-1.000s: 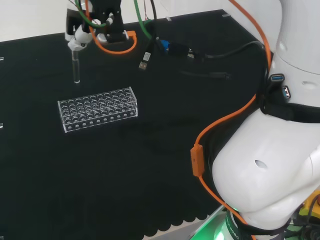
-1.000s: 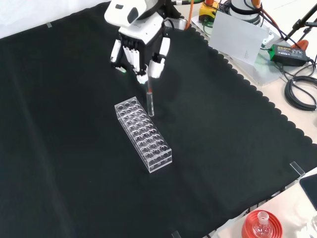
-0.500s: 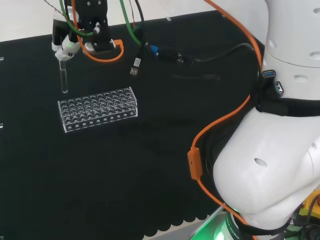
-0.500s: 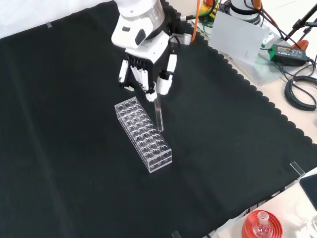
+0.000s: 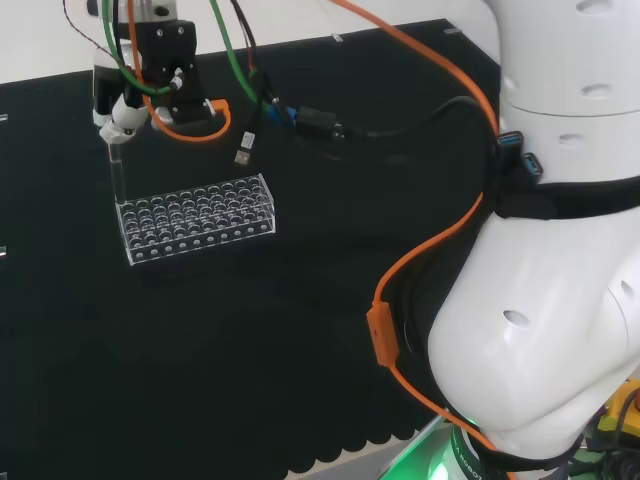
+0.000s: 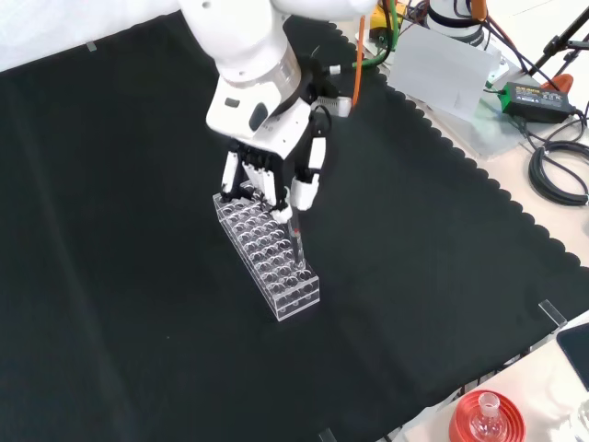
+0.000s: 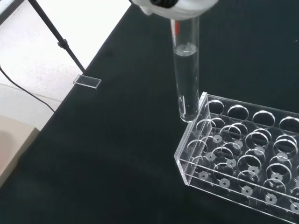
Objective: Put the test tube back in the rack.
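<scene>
Pinching the upright test tube point(image 7: 186, 79), the hand point(image 6: 276, 170) holds it at the clear rack's point(image 6: 267, 250) end corner, no print readable

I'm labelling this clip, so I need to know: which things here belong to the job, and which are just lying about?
Job:
test tube, upright, pinched in the hand
clear rack on the black cloth

Lying about:
flask on a red stand
black power adapter
coiled cable

Open black cloth point(image 6: 138, 276) surrounds the clear rack point(image 6: 268, 252), the sole obstacle beneath the fingers point(image 6: 305, 189); cables point(image 5: 300, 115) lie off the cloth well beyond them.
</scene>
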`<state>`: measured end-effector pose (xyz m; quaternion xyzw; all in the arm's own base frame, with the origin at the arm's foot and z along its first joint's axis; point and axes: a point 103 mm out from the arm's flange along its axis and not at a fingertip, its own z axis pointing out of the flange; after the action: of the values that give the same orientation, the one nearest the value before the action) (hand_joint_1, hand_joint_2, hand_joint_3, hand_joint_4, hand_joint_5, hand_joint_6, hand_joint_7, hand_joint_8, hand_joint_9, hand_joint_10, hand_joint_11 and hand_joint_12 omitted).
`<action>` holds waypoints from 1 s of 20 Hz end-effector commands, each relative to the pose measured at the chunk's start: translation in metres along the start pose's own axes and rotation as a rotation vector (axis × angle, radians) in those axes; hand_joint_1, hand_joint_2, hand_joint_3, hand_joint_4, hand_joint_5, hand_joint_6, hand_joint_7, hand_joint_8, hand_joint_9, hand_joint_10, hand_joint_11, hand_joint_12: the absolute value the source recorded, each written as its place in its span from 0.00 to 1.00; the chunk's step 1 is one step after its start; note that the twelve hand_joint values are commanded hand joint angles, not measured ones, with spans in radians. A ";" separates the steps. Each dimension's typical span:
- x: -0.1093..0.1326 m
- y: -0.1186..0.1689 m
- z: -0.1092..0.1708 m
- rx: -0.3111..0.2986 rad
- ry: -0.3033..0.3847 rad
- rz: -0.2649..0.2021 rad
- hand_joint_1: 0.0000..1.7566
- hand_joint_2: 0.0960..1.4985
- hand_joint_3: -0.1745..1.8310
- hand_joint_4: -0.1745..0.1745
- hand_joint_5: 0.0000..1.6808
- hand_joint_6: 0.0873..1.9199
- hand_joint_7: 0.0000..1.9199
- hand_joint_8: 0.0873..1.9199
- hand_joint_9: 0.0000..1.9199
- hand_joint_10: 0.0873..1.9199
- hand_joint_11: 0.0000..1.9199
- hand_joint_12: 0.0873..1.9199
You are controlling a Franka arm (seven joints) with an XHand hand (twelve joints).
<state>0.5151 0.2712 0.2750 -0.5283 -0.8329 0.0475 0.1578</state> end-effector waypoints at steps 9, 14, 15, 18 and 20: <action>-0.008 0.017 0.013 0.028 -0.014 0.007 0.81 0.66 0.00 0.00 0.81 0.08 0.79 0.16 0.74 0.00 0.26 0.70; -0.014 0.011 0.022 0.032 -0.010 0.011 0.81 0.66 0.00 0.00 0.81 0.08 0.80 0.16 0.74 0.00 0.26 0.70; -0.013 0.011 0.022 0.040 -0.010 0.012 0.81 0.66 0.00 0.00 0.81 0.08 0.80 0.16 0.74 0.00 0.26 0.70; -0.011 0.010 0.023 0.041 -0.011 0.012 0.81 0.66 0.00 0.00 0.81 0.08 0.80 0.16 0.74 0.00 0.26 0.70; -0.010 0.008 0.026 0.040 -0.010 0.011 0.81 0.66 0.00 0.00 0.81 0.08 0.80 0.16 0.74 0.00 0.26 0.70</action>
<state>0.5214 0.2674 0.2482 -0.5294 -0.8296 0.0686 0.1641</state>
